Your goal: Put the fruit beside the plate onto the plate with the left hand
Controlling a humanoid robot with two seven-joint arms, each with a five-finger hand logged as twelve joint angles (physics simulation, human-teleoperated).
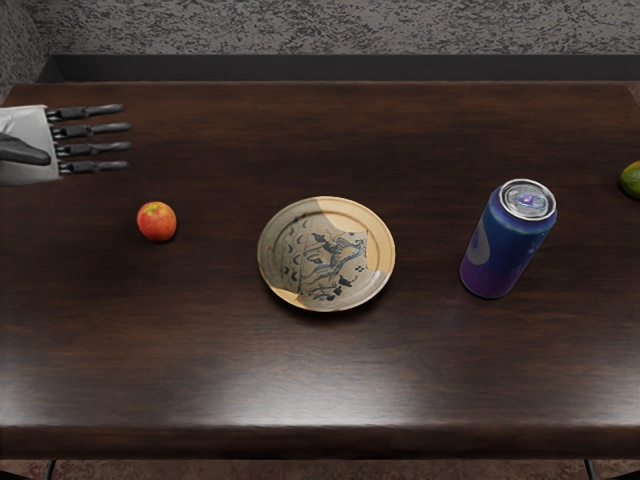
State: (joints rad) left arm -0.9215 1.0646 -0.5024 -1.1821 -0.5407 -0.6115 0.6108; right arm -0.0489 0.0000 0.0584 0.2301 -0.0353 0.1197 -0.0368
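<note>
1. Bench: dark wood. It carries every item below, and no two of them touch.
2. Plate: round, with a tan rim and a blue drawing, at mid-bench with nothing on it. As the goal, it lies central, where I judge my left side can reach it.
3. Apple: small and red, on the bench left of the plate, near it but apart. I take it for the task's fruit, since it is the fruit closer to the plate and lies on my left hand's side. It is not yet on the plate.
4. Can: blue-purple and upright, right of the plate and apart from it. It has no part in the task and is probably a distractor.
5. Second fruit: greenish, cut off by the right edge, beyond the can. I judge it too far away to count as next to the plate.
6. Left hand: comes in at the left edge, over the far-left part of the bench. It is left of the apple, farther from me and apart from it. It holds nothing.
7. Pose: four fingers run straight and side by side, pointing right along the bench. The dark thumb lies across the palm, so the hand is not fully open. I cannot tell whether it hovers or rests on the wood.
8. Right hand: not seen.
9. Step: the reach has not begun, by my reading. The apple is round and may roll if nudged.
</note>
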